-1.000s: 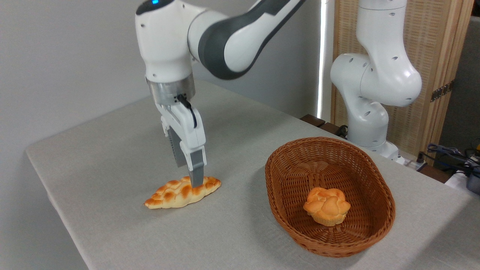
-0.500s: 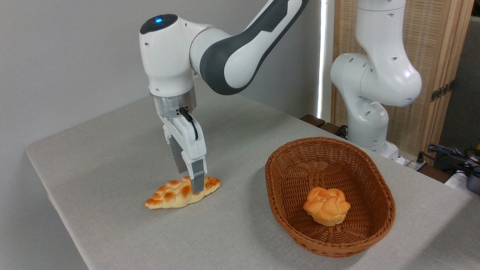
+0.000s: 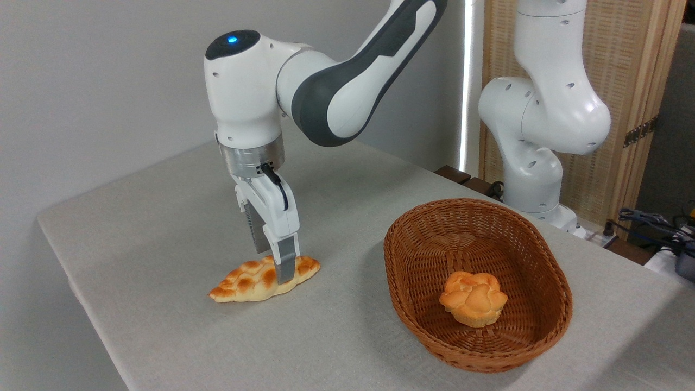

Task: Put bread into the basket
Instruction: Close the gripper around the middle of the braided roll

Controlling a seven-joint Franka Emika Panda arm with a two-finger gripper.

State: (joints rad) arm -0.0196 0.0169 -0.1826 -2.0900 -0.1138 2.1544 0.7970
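From my station I see the braided loaf lying flat on the grey tablecloth, well to the left of the wicker basket and outside it, with one pointed end aimed at the near left and the other toward the basket. Its crust is golden-orange with paler seams.

The gripper stands over the loaf's basket-side half, pointing straight down. The near finger comes down in front of the loaf and covers a strip of its crust; the far finger sits behind the loaf, and I see it down to its tip. The two fingers straddle the loaf, and the grip is fully open. The loaf rests on the cloth.

The basket sits on the same cloth, oval and brown with sloping sides. Inside it, toward its near end, lies a small flower-shaped bun, touching the woven floor.

Above the loaf, the arm's white wrist shows a blue light on top. Behind the basket, past the table's far edge, stands a second white robot arm in front of a slatted wooden screen. Cables lie to the right of the basket, off the table.
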